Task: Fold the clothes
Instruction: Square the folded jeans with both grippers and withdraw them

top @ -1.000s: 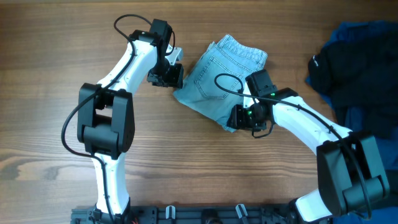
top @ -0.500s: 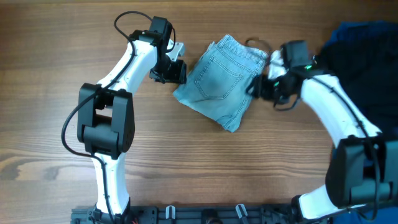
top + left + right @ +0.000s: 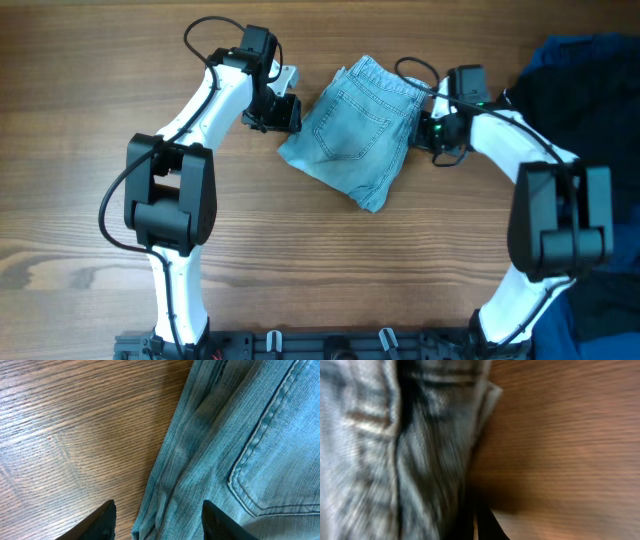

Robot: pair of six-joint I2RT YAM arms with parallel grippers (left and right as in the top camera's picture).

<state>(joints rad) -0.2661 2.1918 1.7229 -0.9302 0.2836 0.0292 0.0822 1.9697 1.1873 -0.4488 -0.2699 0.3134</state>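
- The left pincer (image 3: 158,524) is spread. One black fingertip (image 3: 106,519) hangs over bare wood and the other over denim, so it straddles the left edge of the cloth without gripping it.
- The right pincer (image 3: 476,526) is pressed together at the right edge of the same cloth. The wrist view is blurred, so I cannot tell whether any fabric is caught between the tips.
- Between the two pincers lies the pair of faded light-blue denim shorts (image 3: 355,130), folded into a compact bundle that sits askew. It lies flat on the brown wooden table (image 3: 300,260), toward the far edge and roughly midway along it.
- A stitched patch pocket (image 3: 280,450) faces up on the shorts (its curved double seam shows plainly in the left wrist view).
- Further out, by the table's right edge near the far right corner, a crumpled black garment (image 3: 545,95) lies well apart from the shorts, beyond the right arm.
- A heap of dark-blue fabric (image 3: 595,48) lies against that garment, reaching the right edge.
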